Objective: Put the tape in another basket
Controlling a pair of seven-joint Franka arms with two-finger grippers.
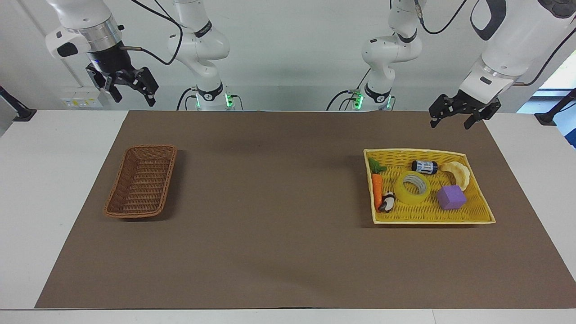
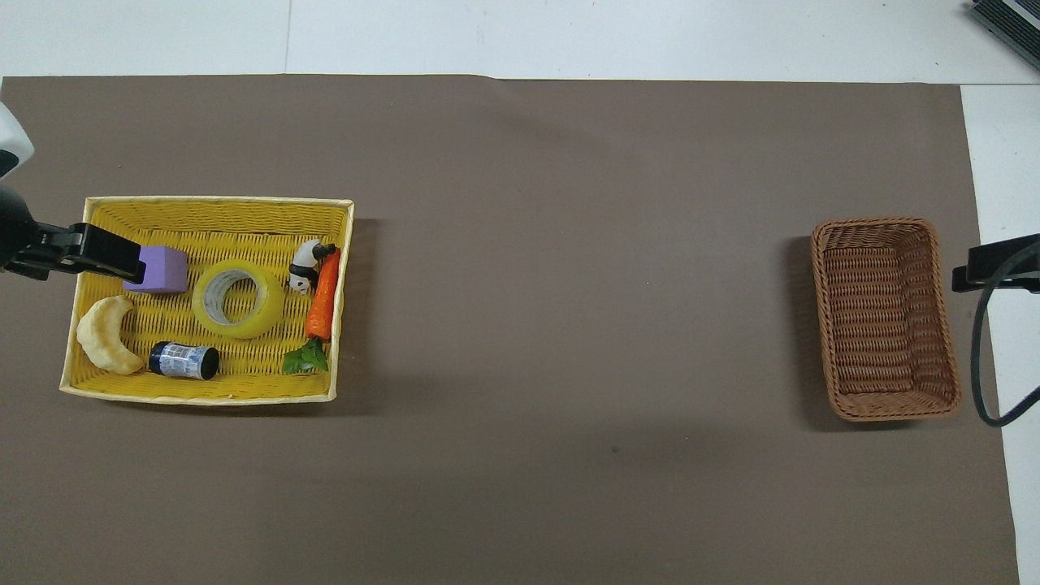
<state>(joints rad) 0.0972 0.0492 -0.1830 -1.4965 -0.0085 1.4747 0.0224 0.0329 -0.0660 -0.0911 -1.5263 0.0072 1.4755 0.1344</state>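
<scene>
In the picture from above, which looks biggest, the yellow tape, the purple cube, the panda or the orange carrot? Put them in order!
1. The tape looks biggest.
2. The carrot, long but thin.
3. The purple cube, partly covered by the left gripper.
4. The panda looks smallest.

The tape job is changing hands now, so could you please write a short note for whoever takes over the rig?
Left gripper: open, empty, raised over the yellow tray.
Right gripper: open, empty, waiting high at its own end of the table.
The tape lies flat in the yellow tray, between the carrot and the purple cube.
The brown basket sits empty toward the right arm's end.
Done: nothing yet; tape untouched.
Left: grasp the tape, carry it across, release it in the brown basket.
</scene>
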